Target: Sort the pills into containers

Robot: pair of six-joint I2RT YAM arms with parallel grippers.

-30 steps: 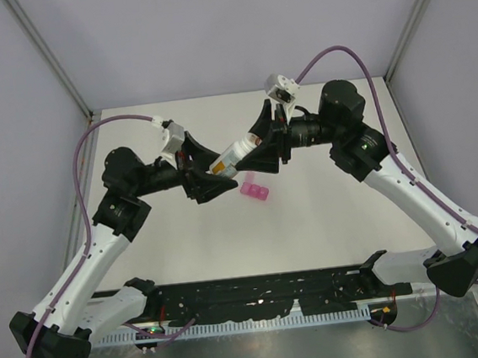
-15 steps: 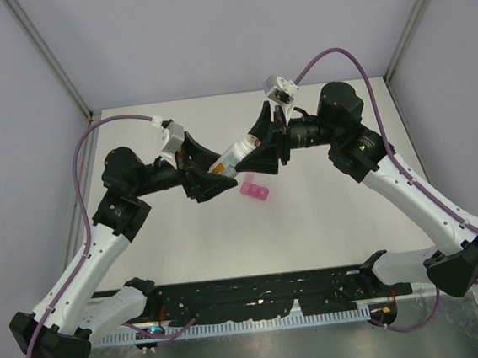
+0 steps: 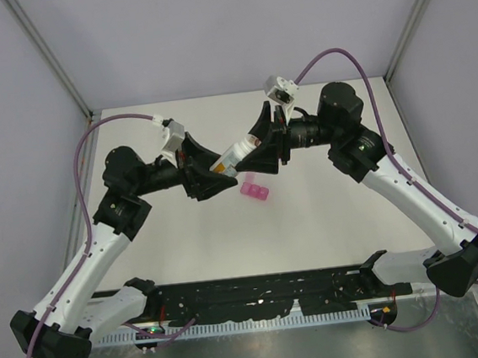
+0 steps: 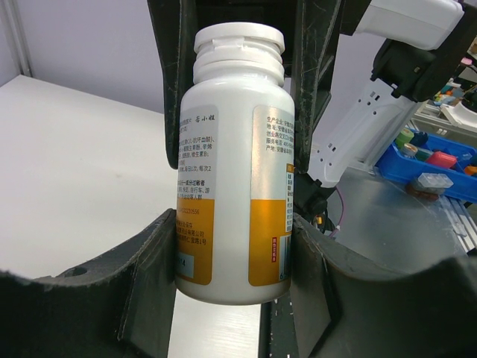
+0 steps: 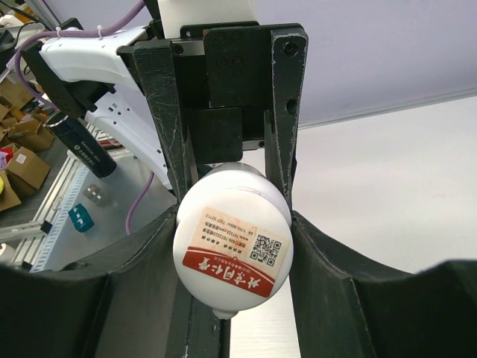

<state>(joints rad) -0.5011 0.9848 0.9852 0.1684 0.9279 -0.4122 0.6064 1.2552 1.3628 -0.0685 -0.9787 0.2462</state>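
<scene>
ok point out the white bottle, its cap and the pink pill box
white bottle [image 4: 232,183], left wrist view, mid body
bottle cap [image 4: 238,41], left wrist view, its side
pink pill box [image 3: 254,191], top external view, its middle

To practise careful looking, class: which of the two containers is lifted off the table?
The white bottle with the orange band, held in mid-air; the pink pill box lies on the table.

Left gripper [image 4: 232,250] and right gripper [image 5: 232,231] face nose to nose, elbows bent outward, jaws clamped on one bottle [image 3: 229,156].
</scene>
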